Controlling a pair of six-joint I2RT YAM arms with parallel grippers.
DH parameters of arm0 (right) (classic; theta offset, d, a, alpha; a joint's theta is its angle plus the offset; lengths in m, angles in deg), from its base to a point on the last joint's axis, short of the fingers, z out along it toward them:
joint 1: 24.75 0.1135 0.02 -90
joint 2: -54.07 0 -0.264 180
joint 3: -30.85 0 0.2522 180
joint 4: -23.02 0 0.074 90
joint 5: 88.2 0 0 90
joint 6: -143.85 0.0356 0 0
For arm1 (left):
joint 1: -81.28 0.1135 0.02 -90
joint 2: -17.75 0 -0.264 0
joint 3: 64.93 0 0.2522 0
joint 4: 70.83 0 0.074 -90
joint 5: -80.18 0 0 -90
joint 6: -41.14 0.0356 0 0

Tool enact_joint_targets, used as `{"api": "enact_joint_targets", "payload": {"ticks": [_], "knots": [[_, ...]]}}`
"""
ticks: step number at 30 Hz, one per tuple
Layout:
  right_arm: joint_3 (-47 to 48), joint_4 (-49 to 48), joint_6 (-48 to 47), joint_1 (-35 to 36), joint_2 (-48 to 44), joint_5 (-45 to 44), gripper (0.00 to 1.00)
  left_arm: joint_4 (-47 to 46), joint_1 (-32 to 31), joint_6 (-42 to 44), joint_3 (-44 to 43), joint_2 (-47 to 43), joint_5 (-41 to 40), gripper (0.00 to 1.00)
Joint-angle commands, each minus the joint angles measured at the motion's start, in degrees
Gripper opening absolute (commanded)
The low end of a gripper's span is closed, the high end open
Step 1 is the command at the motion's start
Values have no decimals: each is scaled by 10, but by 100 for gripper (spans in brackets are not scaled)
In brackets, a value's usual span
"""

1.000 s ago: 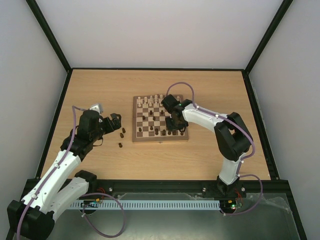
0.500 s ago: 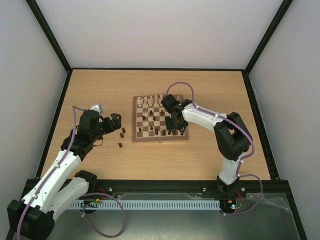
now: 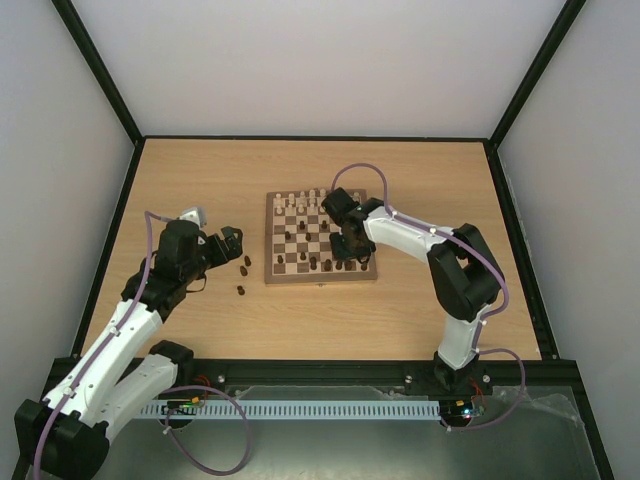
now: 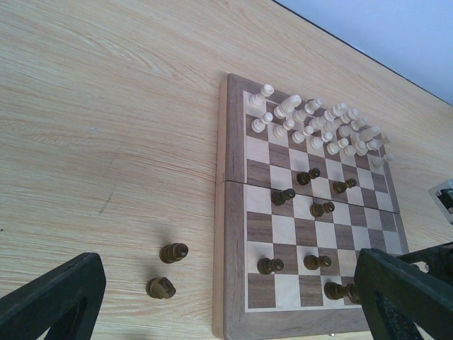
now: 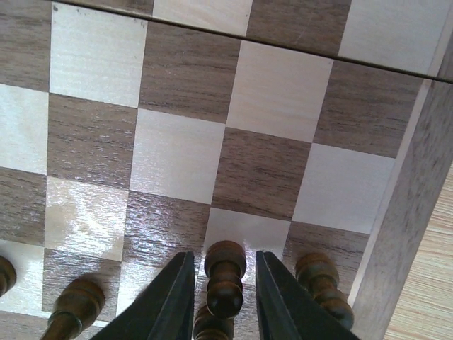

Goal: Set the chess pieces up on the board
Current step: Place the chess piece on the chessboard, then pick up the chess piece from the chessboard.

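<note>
The board (image 3: 271, 243) lies mid-table. Cream pieces (image 3: 305, 200) fill its far rows, and dark pieces (image 3: 312, 263) are scattered over the middle and near rows. My right gripper (image 3: 346, 256) is low over the board's near right corner. Its fingers (image 5: 170, 297) stand on either side of an upright dark piece (image 5: 225, 273) with a small gap on each side, not touching it. My left gripper (image 3: 232, 243) hangs open and empty over the table left of the board. Two dark pieces (image 4: 173, 252) (image 4: 161, 287) lie on the table below it.
In the right wrist view, another dark piece (image 5: 322, 283) stands right of the straddled one near the board's border (image 5: 407, 234), and one more (image 5: 71, 304) stands to its left. A third loose dark piece (image 3: 241, 291) lies on the table nearer the front edge.
My right gripper has edged very slightly over the board's near right part. The left arm and the loose pieces have not moved.
</note>
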Motion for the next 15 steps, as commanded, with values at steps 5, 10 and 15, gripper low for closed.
{"api": "enact_joint_targets", "payload": {"ticks": [5,10,15], "knots": [[55,49,-2,3,-34,-5,31,-4,2,-3,-5,4,3,99],[121,66,-8,3,-5,-13,35,-4,3,-3,-4,4,2,99],[216,83,-18,3,59,-13,35,-2,3,0,-4,1,1,99]]}}
